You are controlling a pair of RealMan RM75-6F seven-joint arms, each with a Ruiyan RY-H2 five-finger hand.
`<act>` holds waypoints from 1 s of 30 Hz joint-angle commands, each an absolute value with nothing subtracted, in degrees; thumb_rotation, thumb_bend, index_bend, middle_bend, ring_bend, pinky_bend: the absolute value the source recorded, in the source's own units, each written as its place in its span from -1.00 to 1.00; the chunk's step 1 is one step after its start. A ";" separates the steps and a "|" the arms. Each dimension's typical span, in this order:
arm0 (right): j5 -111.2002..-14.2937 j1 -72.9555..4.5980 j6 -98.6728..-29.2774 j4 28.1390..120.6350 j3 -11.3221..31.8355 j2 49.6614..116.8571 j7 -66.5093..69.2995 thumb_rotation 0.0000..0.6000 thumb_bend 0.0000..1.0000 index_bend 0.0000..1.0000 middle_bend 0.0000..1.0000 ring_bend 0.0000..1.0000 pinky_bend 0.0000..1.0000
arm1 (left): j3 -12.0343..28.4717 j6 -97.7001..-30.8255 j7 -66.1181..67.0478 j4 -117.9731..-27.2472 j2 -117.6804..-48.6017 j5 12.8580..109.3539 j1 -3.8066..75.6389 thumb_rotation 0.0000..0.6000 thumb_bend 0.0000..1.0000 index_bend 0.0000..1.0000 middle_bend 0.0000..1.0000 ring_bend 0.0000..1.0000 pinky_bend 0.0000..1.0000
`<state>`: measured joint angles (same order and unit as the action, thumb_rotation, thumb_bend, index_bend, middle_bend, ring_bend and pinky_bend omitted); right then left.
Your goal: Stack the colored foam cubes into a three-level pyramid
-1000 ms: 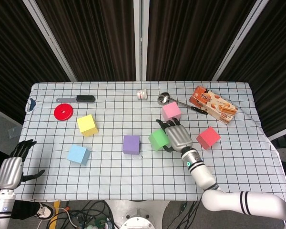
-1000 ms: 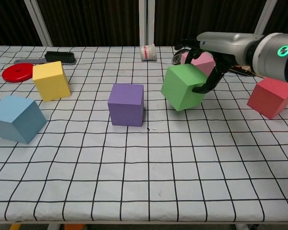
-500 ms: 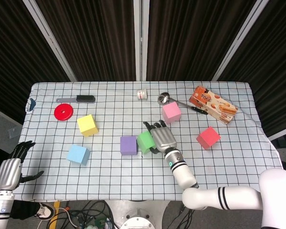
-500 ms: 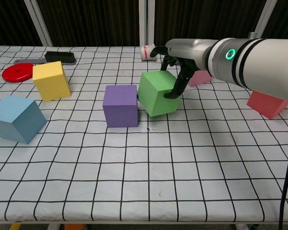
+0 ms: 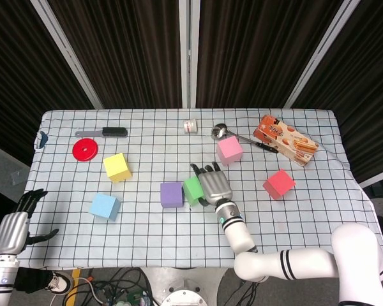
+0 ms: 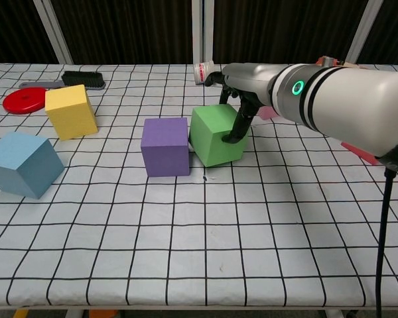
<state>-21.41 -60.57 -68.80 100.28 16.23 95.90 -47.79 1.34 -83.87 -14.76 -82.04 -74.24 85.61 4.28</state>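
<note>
My right hand (image 5: 214, 185) grips the green cube (image 5: 191, 189) from its right side; its fingers (image 6: 239, 123) wrap the cube (image 6: 214, 134). The green cube is held just above the checked cloth, pressed against the right face of the purple cube (image 5: 171, 194) (image 6: 165, 146). The yellow cube (image 5: 117, 167) (image 6: 69, 110) and the blue cube (image 5: 105, 206) (image 6: 23, 163) sit apart on the left. The pink cube (image 5: 229, 150) and the red cube (image 5: 279, 183) lie to the right. My left hand (image 5: 16, 224) hangs open off the table's near left corner.
A red disc (image 5: 85, 150) and a black brush (image 5: 108, 132) lie at the far left. A small white roll (image 5: 190, 126), a metal ladle (image 5: 221, 132) and an orange snack box (image 5: 285, 139) line the far side. My right forearm (image 6: 331, 99) blocks the chest view's right part.
My right hand carried the green cube leftward and brought it against the purple cube, nudging the purple cube slightly left. The left hand stayed where it was.
</note>
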 commanded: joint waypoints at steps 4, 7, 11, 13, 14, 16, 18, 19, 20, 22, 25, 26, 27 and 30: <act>-19.12 -62.39 -72.50 100.91 17.86 97.80 -50.55 1.00 -0.58 -1.00 0.19 -0.73 -1.00 | 1.31 -83.86 -15.20 -81.74 -74.36 85.88 4.37 1.00 -0.94 -0.70 -0.79 -0.88 -0.56; -17.98 -62.93 -73.44 100.71 17.89 98.61 -51.89 1.00 -0.58 -1.00 0.19 -0.73 -1.00 | 1.25 -83.73 -15.47 -81.54 -74.45 85.98 4.43 1.00 -0.94 -0.70 -0.79 -0.88 -0.56; -17.13 -63.31 -73.58 99.75 18.09 99.44 -52.62 1.00 -0.59 -1.00 0.06 -0.74 -1.00 | 1.14 -83.67 -15.73 -81.34 -74.45 86.01 4.39 1.00 -0.94 -0.70 -0.79 -0.88 -0.56; -16.89 -63.42 -73.12 99.21 18.29 99.69 -52.65 1.00 -0.61 -1.00 -0.15 -0.78 -1.00 | 1.13 -83.69 -15.89 -81.21 -74.44 85.96 4.33 1.00 -0.94 -0.70 -0.79 -0.88 -0.56; -16.62 -63.44 -72.74 99.06 18.44 99.76 -52.61 1.00 -0.64 -1.00 -0.29 -0.84 -1.00 | 1.13 -83.68 -16.01 -81.14 -74.44 85.92 4.31 1.00 -0.94 -0.70 -0.79 -0.88 -0.56; -16.24 -63.50 -72.38 98.90 18.65 99.78 -52.65 1.00 -0.70 -1.00 -0.52 -0.95 -1.00 | 1.14 -83.63 -16.18 -81.01 -74.46 85.85 4.29 1.00 -0.94 -0.70 -0.79 -0.88 -0.56; -15.64 -63.49 -71.87 99.01 18.83 99.65 -52.69 1.00 -0.77 -1.00 -0.71 -1.00 -1.00 | 1.10 -83.52 -16.25 -80.90 -74.52 85.83 4.30 1.00 -0.94 -0.70 -0.79 -0.88 -0.56; -15.30 -63.48 -71.62 99.15 18.92 99.50 -52.73 1.00 -0.79 -1.00 -0.79 -1.00 -1.00 | 1.08 -83.48 -16.24 -80.86 -74.55 85.84 4.31 1.00 -0.94 -0.70 -0.79 -0.88 -0.56; -14.96 -63.48 -71.39 99.30 19.04 99.32 -52.76 1.00 -0.81 -1.00 -0.84 -1.00 -1.00 | 1.07 -83.45 -16.21 -80.84 -74.57 85.85 4.33 1.00 -0.94 -0.70 -0.79 -0.88 -0.56; -14.38 -63.36 -70.91 99.77 19.48 98.86 -52.43 1.00 -0.85 -1.00 -0.92 -1.00 -1.00 | 1.09 -83.43 -16.18 -80.86 -74.60 85.84 4.34 1.00 -0.94 -0.70 -0.79 -0.88 -0.56; -14.54 -62.89 -70.17 100.81 20.20 97.91 -51.09 1.00 -0.88 -1.00 -0.98 -1.00 -1.00 | 1.10 -83.47 -16.00 -80.94 -74.56 85.85 4.33 1.00 -0.94 -0.70 -0.79 -0.88 -0.56; -14.76 -62.61 -69.81 101.40 20.55 97.37 -50.37 1.00 -0.88 -1.00 -0.98 -1.00 -1.00 | 1.12 -83.51 -15.93 -81.00 -74.54 85.82 4.30 1.00 -0.94 -0.70 -0.79 -0.88 -0.56; -15.37 -62.10 -69.35 102.43 20.96 96.40 -49.27 1.00 -0.88 -1.00 -0.98 -1.00 -1.00 | 1.15 -83.61 -15.89 -81.10 -74.49 85.79 4.26 1.00 -0.94 -0.70 -0.79 -0.88 -0.56; -18.78 -59.91 -65.99 105.28 21.24 91.82 -45.72 1.00 -0.88 -1.00 -0.96 -1.00 -1.00 | 1.19 -83.82 -15.84 -81.32 -74.26 85.81 4.17 1.00 -0.94 -0.70 -0.79 -0.88 -0.56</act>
